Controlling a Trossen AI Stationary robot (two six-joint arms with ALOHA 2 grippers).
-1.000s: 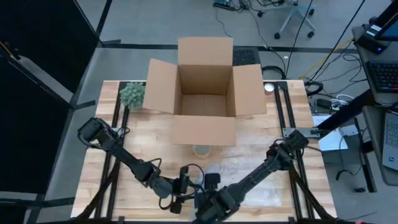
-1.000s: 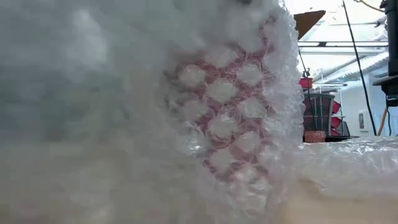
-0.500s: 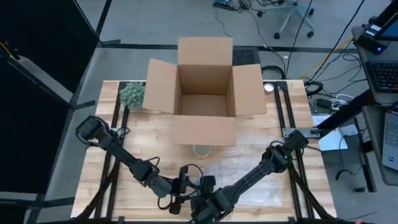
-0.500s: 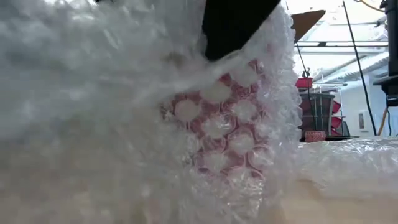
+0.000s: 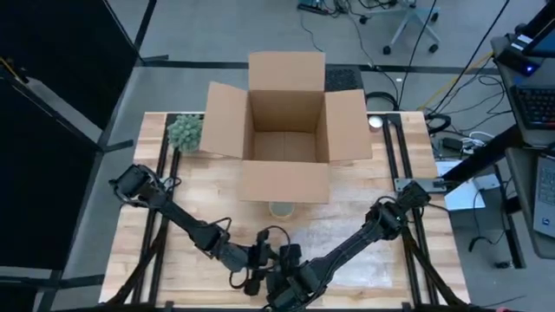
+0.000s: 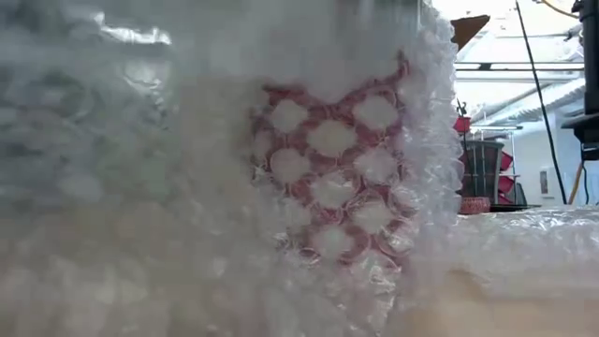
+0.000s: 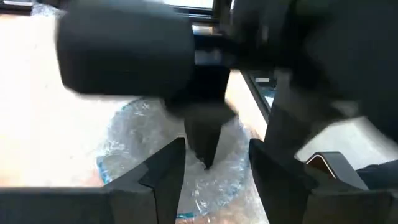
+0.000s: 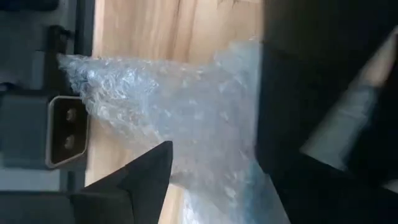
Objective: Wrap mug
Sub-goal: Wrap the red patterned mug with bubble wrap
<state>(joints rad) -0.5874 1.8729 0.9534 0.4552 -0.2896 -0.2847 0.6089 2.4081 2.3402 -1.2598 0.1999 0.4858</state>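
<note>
The mug (image 6: 337, 178) stands upright at the table's near edge. It shows red through the bubble wrap (image 6: 140, 187) that covers it and fills the low view. More of the sheet lies spread toward the table's right (image 5: 373, 251). Both grippers meet above the mug. My left gripper (image 7: 214, 180) is open and hangs over the wrap, a finger on each side of the other arm's finger. My right gripper (image 5: 286, 264) is open and points down at the wrap bunched inside a bluish ring (image 7: 109, 168). My right gripper comes from above, pointing down. One fingertip (image 7: 203, 158) rests on the crumpled bubble wrap inside the bluish ring. Wrap also lies between its two fingers (image 8: 205, 143). I cannot tell whether they pinch it.
An open cardboard box (image 5: 286, 121) stands at the table's far middle, its flaps spread. A small green plant (image 5: 184, 132) sits at the far left. A small round object (image 5: 280, 209) lies just in front of the box. Bare wood (image 5: 147, 251) shows on the left.
Half a second ago a dark gripper pressed down on the wrap at the mug's top and dented it. It has since risen out of the low view, and the wrap stands full over the mug again. My left gripper has moved toward the table's right, closer to my right gripper.
</note>
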